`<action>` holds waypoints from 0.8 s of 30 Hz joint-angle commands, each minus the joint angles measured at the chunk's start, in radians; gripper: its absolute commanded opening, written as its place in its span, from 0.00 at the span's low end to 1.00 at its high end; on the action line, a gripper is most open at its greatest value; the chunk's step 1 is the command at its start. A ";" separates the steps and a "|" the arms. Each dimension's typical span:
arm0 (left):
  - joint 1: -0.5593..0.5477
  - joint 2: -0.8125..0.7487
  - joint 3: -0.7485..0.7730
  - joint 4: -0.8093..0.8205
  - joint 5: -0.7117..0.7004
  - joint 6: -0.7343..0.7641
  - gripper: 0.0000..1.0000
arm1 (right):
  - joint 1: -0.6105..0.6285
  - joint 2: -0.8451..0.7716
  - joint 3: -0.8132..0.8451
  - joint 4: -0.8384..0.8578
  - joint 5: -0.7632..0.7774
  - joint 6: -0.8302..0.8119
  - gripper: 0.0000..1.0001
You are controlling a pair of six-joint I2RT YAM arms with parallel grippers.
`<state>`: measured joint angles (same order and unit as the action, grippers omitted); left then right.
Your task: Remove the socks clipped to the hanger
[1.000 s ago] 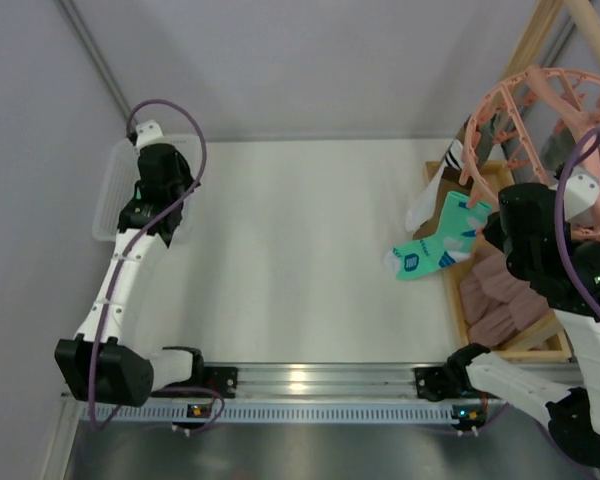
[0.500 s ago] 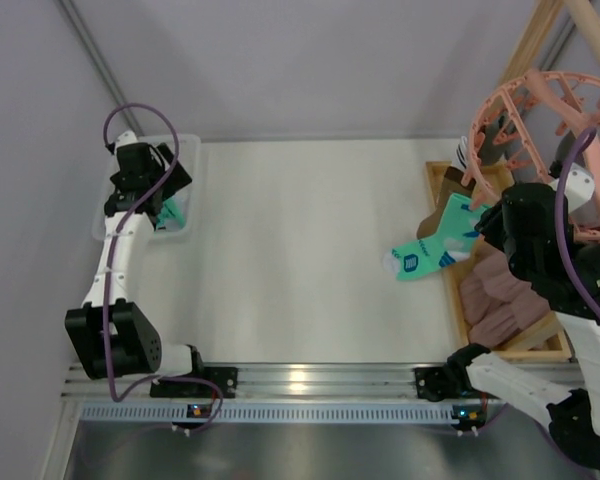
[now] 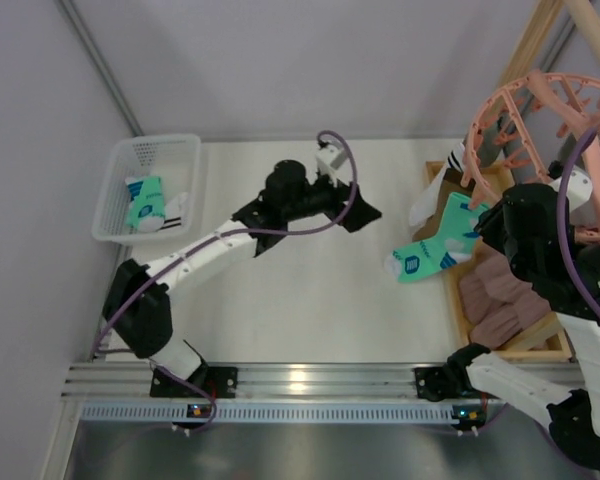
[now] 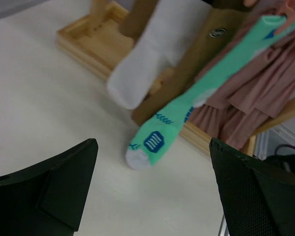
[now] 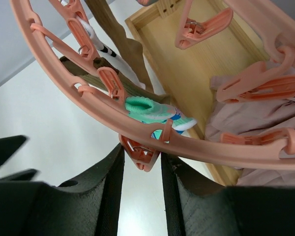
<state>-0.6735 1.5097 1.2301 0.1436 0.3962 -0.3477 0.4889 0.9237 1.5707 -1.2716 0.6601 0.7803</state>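
Note:
The salmon-pink hanger (image 3: 510,110) hangs at the far right, its ring (image 5: 88,105) crossing the right wrist view. A mint-green sock (image 3: 430,250) (image 4: 187,110) (image 5: 150,110) dangles from one of its clips. A white sock (image 3: 425,205) (image 4: 147,69) and a brown sock (image 4: 206,54) hang beside it. My right gripper (image 5: 141,153) sits just under the ring, its fingers closed against both sides of a pink clip (image 5: 137,147). My left gripper (image 3: 365,215) (image 4: 152,196) is wide open and holds nothing, well above the table left of the mint sock's toe.
A clear basket (image 3: 115,170) at the far left holds a mint sock (image 3: 143,203) and a white one. Under the hanger lie a wooden tray (image 3: 458,320) and bunched pink-brown cloth (image 3: 500,295). A wooden frame post (image 3: 530,40) rises at the far right.
My left arm has swung from the basket across the table toward the hanging socks, opening and leaving a mint sock in the basket. My right fingers have eased slightly around the clip.

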 commanded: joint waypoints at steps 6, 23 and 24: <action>-0.222 0.312 0.233 0.169 0.127 0.049 0.98 | 0.007 -0.025 0.048 -0.020 -0.001 0.008 0.32; -0.302 0.627 0.568 0.221 0.306 0.062 0.98 | 0.005 -0.043 0.054 -0.035 -0.017 0.010 0.31; -0.302 0.638 0.571 0.224 0.303 0.062 0.98 | 0.005 -0.043 0.054 -0.035 -0.019 0.010 0.31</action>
<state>-0.9718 2.1201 1.7405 0.3038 0.6201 -0.3031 0.4889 0.8902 1.5867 -1.2888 0.6338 0.7876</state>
